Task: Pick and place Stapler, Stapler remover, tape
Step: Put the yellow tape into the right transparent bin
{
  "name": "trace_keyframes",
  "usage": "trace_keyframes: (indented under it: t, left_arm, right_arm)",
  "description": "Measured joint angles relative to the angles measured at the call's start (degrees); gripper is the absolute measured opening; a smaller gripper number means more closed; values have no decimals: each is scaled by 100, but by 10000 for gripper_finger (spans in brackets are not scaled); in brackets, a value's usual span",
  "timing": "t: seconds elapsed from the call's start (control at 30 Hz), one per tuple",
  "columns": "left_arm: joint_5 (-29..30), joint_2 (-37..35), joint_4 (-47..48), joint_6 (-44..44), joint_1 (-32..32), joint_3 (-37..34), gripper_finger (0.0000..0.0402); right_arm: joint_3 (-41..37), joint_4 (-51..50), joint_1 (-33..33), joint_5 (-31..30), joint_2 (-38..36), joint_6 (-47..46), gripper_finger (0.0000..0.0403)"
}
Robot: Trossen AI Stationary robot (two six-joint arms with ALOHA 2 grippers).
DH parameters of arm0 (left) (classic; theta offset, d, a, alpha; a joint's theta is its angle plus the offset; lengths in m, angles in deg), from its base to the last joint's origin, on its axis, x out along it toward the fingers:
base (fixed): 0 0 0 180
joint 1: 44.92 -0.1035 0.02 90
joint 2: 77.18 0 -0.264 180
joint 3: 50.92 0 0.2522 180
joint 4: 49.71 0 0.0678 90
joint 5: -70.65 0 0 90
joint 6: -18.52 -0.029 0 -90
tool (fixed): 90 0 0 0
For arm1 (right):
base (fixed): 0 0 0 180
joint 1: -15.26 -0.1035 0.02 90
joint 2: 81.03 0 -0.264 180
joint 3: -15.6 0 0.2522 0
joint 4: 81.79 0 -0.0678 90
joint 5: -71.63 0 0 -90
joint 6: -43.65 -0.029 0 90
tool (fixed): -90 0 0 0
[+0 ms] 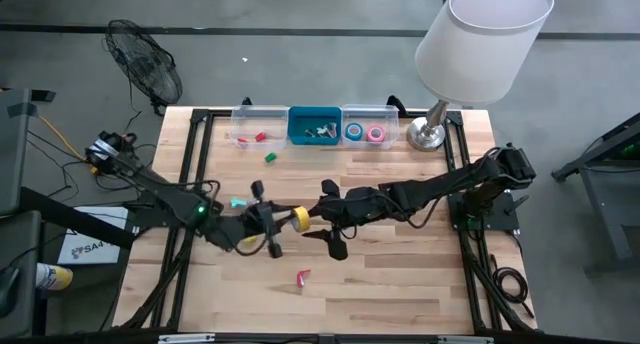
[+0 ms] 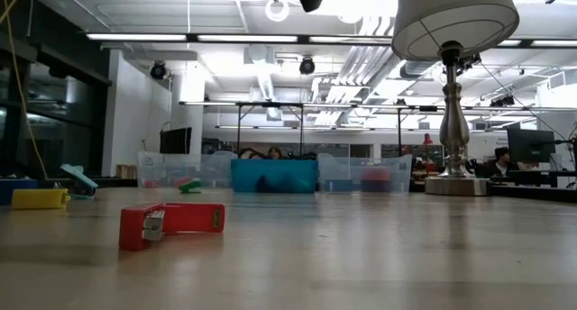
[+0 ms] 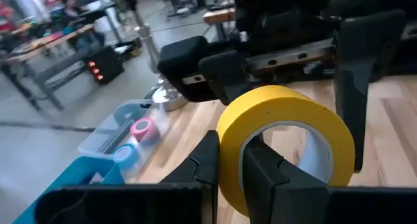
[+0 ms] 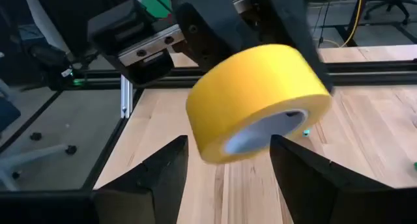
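The yellow tape roll (image 1: pixel 300 218) is up in the air over the table's middle, between both grippers. My left gripper (image 1: pixel 283 224) comes from the left and is shut on the tape roll (image 3: pixel 287 120). My right gripper (image 4: pixel 228 168) comes from the right and is open. Its fingers stand on either side of the tape roll (image 4: pixel 260 100), just below it, without touching. The red stapler (image 1: pixel 302 277) lies on the table nearer the near edge. The teal stapler remover (image 1: pixel 238 201) lies to the left of my left gripper. Blue tape (image 1: pixel 354 133) and pink tape (image 1: pixel 376 134) sit in the clear bin. My left gripper holds the yellow roll by its wall (image 3: pixel 229 165), with one finger (image 3: pixel 273 178) inside the open centre and the other finger (image 3: pixel 199 168) outside. It comes roughly level from the table's left. The roll is lifted clear of the table, its opening facing sideways.
A row of bins stands at the far edge: a clear bin (image 1: pixel 252 114), a blue bin (image 1: pixel 296 134) and a clear bin (image 1: pixel 364 112). The lamp (image 1: pixel 432 132) stands to their right. A green piece (image 1: pixel 268 158) and a yellow blocky piece (image 2: pixel 38 198) lie on the table.
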Motion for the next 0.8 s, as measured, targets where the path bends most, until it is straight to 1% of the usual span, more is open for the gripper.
trace_keyframes:
  t: [0.07,0.2,0.27,0.3,0.37,0.43,0.6,0.7,0.8]
  left_arm:
    - [-255,-4,-56,-132,-173,-2,32]
    - [-540,-4,-30,-191,-409,-4,32]
    - [-604,9,-138,-260,-489,-2,32]
    - [-696,8,-157,-260,-520,-2,32]
    - [-697,2,-142,-311,-561,0,32]
    - [-853,2,-147,-384,-614,0,32]
    - [-1005,-2,-170,-436,-704,2,32]
    - [-993,-4,-177,-561,-732,2,33]
    - [-964,-2,-170,-611,-732,0,40]
  right_arm:
    - [-2,1,-2,72,-4,1,209]
    - [-11,3,-50,36,-7,-3,209]
    - [6,213,-75,113,-11,-31,209]
    - [8,166,-88,116,-16,-22,209]
    - [4,203,-89,257,-24,-51,209]
    - [1,176,-93,275,-33,-158,209]
    - [-7,191,-73,283,-89,-185,207]
    - [-7,185,-30,290,-89,-186,193]
    - [-7,123,17,289,-89,-267,161]
